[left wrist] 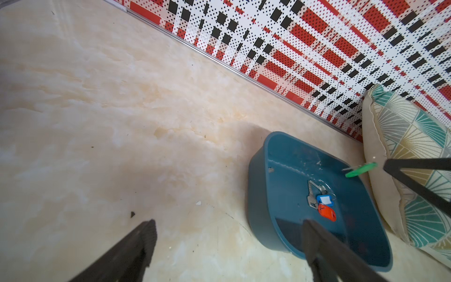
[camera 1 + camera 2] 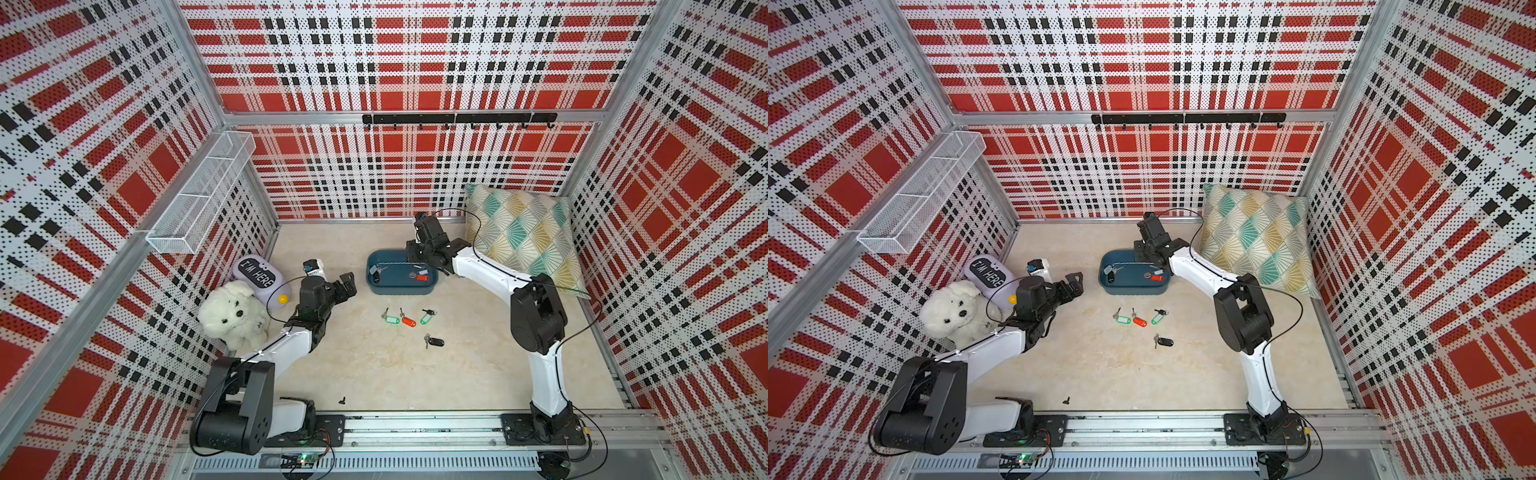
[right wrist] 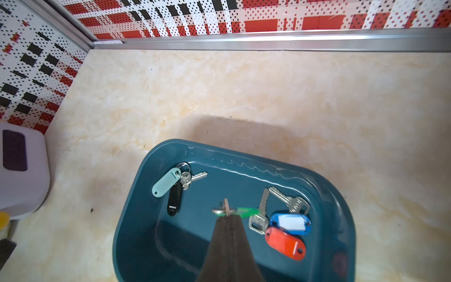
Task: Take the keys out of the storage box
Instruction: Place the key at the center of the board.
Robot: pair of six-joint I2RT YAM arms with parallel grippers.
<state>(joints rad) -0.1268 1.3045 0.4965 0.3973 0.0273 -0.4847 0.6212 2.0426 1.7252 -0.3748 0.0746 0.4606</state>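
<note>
My right pincer [image 3: 226,218] is pinching the green-tagged key [image 3: 247,212] by its ring above the storage box [image 3: 231,183]; my left pincer [image 2: 347,286] is hovering spread.

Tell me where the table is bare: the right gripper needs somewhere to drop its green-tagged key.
Bare: the stretch between the black-tagged key and the front rail, and the strip between the storage box and the back wall. Crowded: the three tagged keys before the box, and around the plush dog.
</note>
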